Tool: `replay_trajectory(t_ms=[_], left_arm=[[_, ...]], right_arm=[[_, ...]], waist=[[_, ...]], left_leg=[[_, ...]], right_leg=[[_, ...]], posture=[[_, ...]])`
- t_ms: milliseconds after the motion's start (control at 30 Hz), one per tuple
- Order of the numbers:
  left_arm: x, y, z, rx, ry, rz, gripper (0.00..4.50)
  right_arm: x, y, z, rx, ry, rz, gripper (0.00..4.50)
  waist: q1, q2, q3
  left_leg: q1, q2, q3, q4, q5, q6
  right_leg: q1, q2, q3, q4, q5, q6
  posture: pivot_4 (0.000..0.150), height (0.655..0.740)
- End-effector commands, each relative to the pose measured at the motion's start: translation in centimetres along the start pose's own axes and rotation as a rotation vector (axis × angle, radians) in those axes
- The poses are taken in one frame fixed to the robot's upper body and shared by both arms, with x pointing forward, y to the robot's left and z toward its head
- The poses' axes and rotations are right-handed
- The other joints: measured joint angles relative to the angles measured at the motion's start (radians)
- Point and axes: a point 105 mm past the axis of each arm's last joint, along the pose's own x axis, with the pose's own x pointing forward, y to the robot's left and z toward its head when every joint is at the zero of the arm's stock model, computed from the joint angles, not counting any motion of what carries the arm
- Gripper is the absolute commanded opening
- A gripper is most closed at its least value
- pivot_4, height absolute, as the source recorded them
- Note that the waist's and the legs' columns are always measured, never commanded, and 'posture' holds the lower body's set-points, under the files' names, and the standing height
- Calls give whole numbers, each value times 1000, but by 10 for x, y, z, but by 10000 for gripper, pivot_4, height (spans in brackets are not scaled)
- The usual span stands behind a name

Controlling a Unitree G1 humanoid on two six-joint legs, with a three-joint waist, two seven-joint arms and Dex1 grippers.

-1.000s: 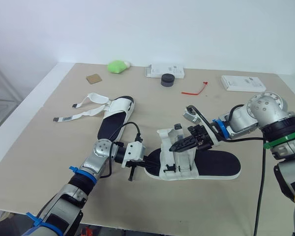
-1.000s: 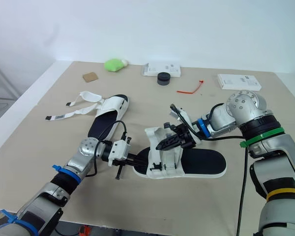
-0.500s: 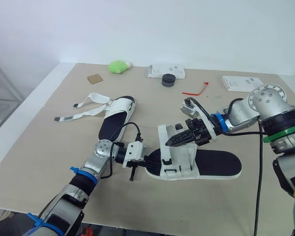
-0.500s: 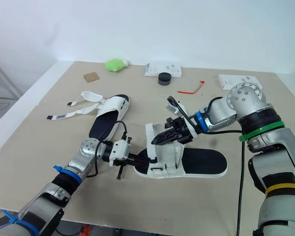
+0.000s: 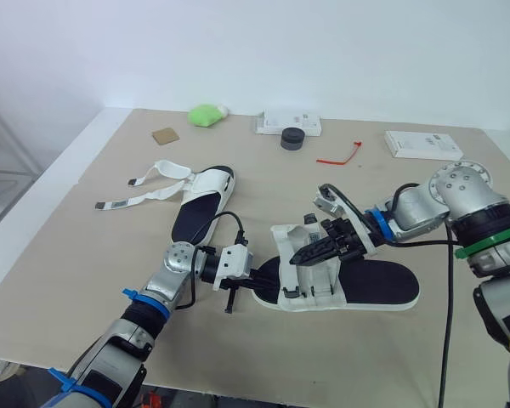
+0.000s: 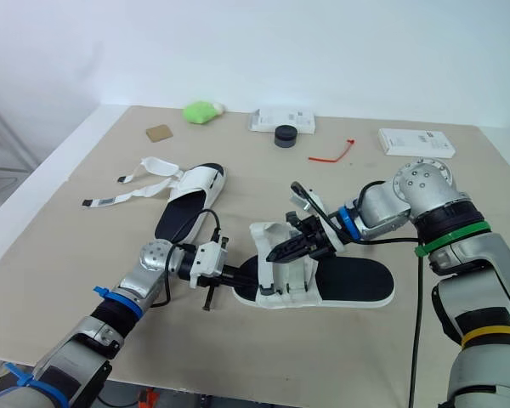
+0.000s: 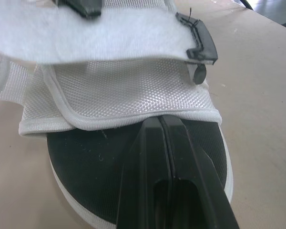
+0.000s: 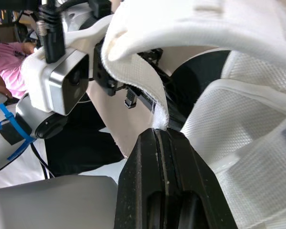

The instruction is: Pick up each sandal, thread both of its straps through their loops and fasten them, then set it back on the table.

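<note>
Right claw (image 5: 302, 252) pinches the sandal's (image 5: 382, 287) strap (image 5: 283, 233); left claw (image 5: 257, 279) closed at the toe. Strap looks floppy: hold near its tip.

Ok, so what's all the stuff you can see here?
Sandals: two, white with black soles; front sandal in the middle, left sandal with loose straps.
Boxes: two, white; middle box and right box, at the back.
Puck: one, black, by the middle box.
Lump: one, green, back left.
Card: one, brown, back left.
Tie: one, red, between the boxes.
Table: one, beige.
Person: one, pink top, background.
Left claw: black, shut, at the front sandal's left end.
Right claw: black, shut on its strap.
</note>
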Motion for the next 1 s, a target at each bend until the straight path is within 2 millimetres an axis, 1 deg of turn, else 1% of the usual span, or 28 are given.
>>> replay_trajectory(t_ms=[33, 167, 267, 333, 400, 500, 633, 767, 1000], left_arm=[[-4, -56, -72, -277, 227, -114, 0], [-4, -56, -72, -275, 227, -115, 0], [-4, -57, -72, -276, 226, -114, 0], [-4, -57, -72, -278, 225, -115, 0], [-3, -57, -72, -278, 224, -117, 0], [-2, -57, -71, -277, 223, -117, 0], [-1, -56, -71, -277, 222, -115, 0], [0, -55, -71, -278, 219, -112, 0], [-2, -55, -72, -279, 223, -110, 0]], right_arm=[[-10, 13, 16, -39, -71, 22, 637], [-9, 11, 15, -40, -66, 14, 637], [-8, 15, 14, -51, -60, 29, 637], [-8, 21, 14, -69, -54, 49, 637], [-9, 22, 13, -66, -50, 52, 637], [-13, 35, 13, -109, -47, 93, 637], [-14, 31, 11, -96, -43, 73, 637], [-14, 20, 9, -58, -52, 43, 637], [-13, 14, 9, -38, -61, 31, 637]], waist=[[0, 0, 0], [0, 0, 0], [0, 0, 0], [0, 0, 0], [0, 0, 0], [0, 0, 0], [0, 0, 0], [0, 0, 0], [0, 0, 0]], left_leg=[[0, 0, 0, 0, 0, 0], [0, 0, 0, 0, 0, 1], [0, 0, 0, 0, 0, 1], [0, 0, 0, 0, 0, 1], [0, 0, 0, 0, 0, 1], [0, 0, 0, 0, 0, 1], [0, 0, 0, 0, 0, 1], [0, 0, 0, 0, 0, 1], [0, 0, 0, 0, 0, 1]], right_leg=[[0, 0, 0, 0, 0, 0], [0, 0, 0, 0, 0, 0], [0, 0, 0, 0, 0, 0], [0, 0, 0, 0, 0, 0], [0, 0, 0, 0, 0, 0], [0, 0, 0, 0, 0, 0], [0, 0, 0, 0, 0, 1], [0, 0, 0, 0, 0, 1], [0, 0, 0, 0, 0, 0]], posture=[[1500, 7400], [1500, 7400], [1500, 7400], [1500, 7400], [1500, 7400], [1500, 7400], [1500, 7400], [1500, 7400], [1500, 7400]])
